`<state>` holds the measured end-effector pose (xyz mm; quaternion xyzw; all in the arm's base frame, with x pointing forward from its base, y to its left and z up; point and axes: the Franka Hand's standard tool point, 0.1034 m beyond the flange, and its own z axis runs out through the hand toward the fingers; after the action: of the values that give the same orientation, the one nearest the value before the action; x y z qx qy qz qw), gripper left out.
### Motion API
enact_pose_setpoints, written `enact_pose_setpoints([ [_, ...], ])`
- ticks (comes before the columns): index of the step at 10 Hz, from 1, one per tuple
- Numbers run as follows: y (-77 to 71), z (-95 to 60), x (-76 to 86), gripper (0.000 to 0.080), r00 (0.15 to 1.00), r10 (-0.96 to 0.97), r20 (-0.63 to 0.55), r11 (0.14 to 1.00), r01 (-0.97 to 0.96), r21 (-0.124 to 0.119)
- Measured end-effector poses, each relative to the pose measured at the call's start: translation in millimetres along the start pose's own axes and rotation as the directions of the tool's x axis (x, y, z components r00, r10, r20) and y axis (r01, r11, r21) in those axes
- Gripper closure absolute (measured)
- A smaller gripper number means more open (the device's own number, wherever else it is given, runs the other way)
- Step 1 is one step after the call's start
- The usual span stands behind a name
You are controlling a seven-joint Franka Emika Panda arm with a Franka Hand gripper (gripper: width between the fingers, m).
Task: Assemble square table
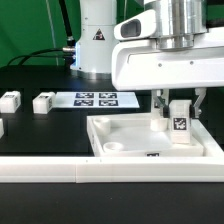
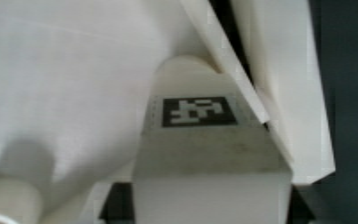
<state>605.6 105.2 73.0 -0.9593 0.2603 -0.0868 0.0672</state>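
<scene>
The white square tabletop point(image 1: 135, 133) lies rim-up at the exterior view's right, with a round corner hole boss point(image 1: 115, 147) near its front left. My gripper point(image 1: 180, 112) is shut on a white leg block point(image 1: 180, 126) that carries a black-and-white tag. It holds the leg upright just inside the tabletop's right rim. In the wrist view the leg point(image 2: 199, 110) runs out from between my dark fingers point(image 2: 123, 196) over the tabletop's inner surface point(image 2: 69, 80), next to the raised rim point(image 2: 247, 85). Whether the leg's lower end touches the tabletop is not visible.
Two loose leg blocks point(image 1: 10, 100) point(image 1: 43, 101) lie on the black table at the exterior view's left, and a third point(image 1: 1, 127) shows at the frame's edge. The marker board point(image 1: 95, 98) lies behind the tabletop. A long white border rail point(image 1: 90, 173) runs along the front. The robot base point(image 1: 95, 40) stands at the back.
</scene>
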Motion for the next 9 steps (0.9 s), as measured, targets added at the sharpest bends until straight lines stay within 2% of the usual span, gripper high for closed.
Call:
enact_pose_setpoints([
  [3,-2.4,1.1,-1.3,0.0508,0.939,0.342,-0.014,0.94,-0.342,0.012],
  [5,-0.6,1.0,-2.2,0.0506,0.824,0.566,-0.025,0.824,-0.566,0.028],
  [8,-0.7,0.9,-2.7,0.0505,0.795,0.606,-0.022,0.795,-0.606,0.03],
  [9,-0.8,0.9,-2.8,0.0335,0.829,0.558,-0.022,0.829,-0.558,0.025],
])
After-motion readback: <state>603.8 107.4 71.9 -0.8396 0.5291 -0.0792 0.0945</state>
